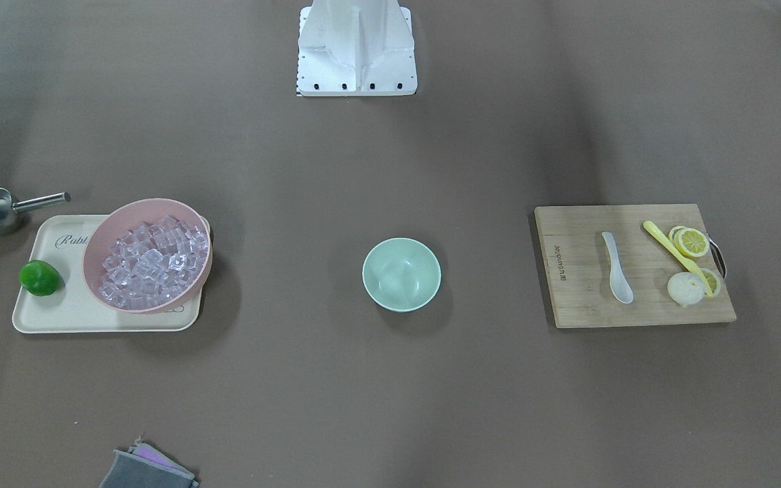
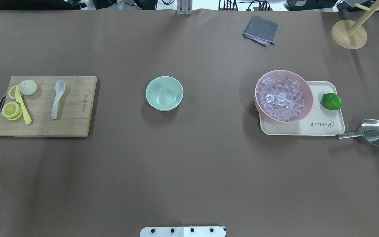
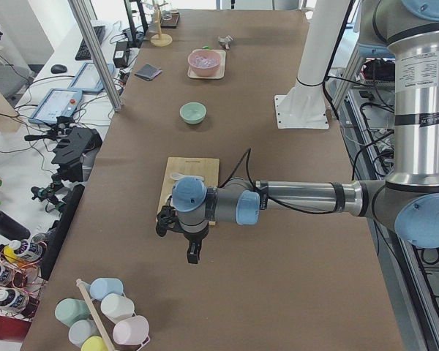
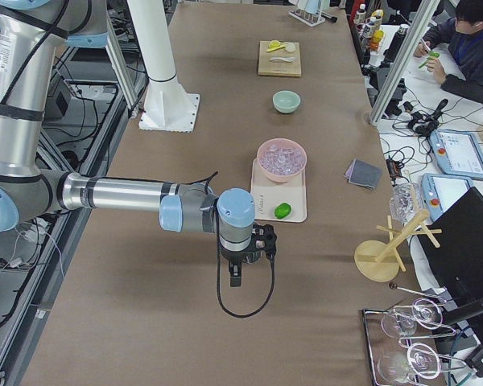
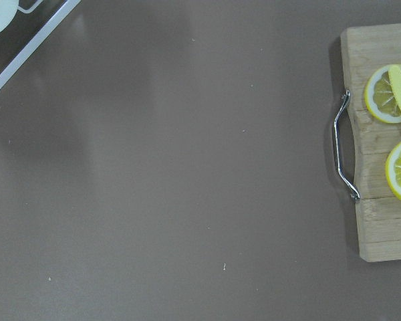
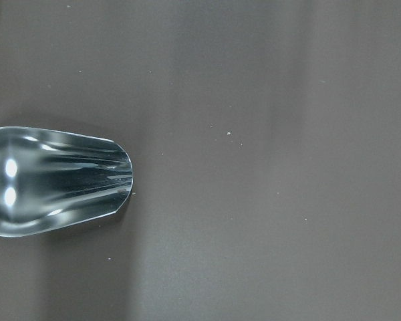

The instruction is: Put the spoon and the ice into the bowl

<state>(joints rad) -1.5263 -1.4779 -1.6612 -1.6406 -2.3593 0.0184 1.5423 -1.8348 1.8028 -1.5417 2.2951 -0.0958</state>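
The bowl [image 2: 164, 93] is resting at the middle of the brown table [image 2: 189, 171]. Well to its left the spoon [image 2: 58, 98] is lying on a cutting board [image 2: 74, 108]. Well to its right the ice [image 2: 280, 96] is being held in a pink bowl [image 2: 257, 98]. Farther out, the left pincer [image 3: 192, 254] and right pincer [image 4: 235, 279] are hovering; whether they are apart or together cannot be told.

spoon [image 2: 57, 98]: white, flat on wooden board [image 2: 74, 121] | ice [image 2: 280, 97]: clear cubes heaped in pink bowl [image 2: 309, 100] | bowl [image 2: 164, 93]: mint-green — upright, empty
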